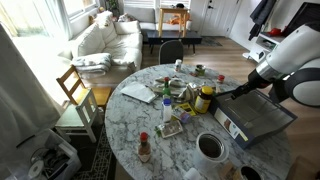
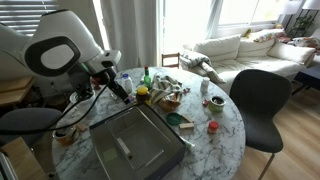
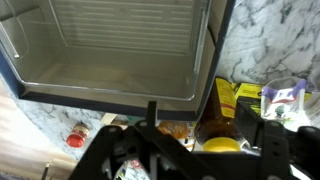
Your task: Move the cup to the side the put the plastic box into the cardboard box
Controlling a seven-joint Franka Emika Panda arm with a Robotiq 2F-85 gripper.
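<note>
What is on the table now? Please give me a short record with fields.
surface: round marble table
cup: upright, near the table's edge, outside the cardboard box
cardboard box: open, grey inside
yellow jar: beside the box
gripper: over the box's side by the jar; jaws open
plastic box: clear, inside the cardboard box

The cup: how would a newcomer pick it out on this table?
On the round marble table, look beside the big shallow cardboard box, toward the near edge. The cup is wide and short with a white rim and dark inside, unlike the yellow jar.
</note>
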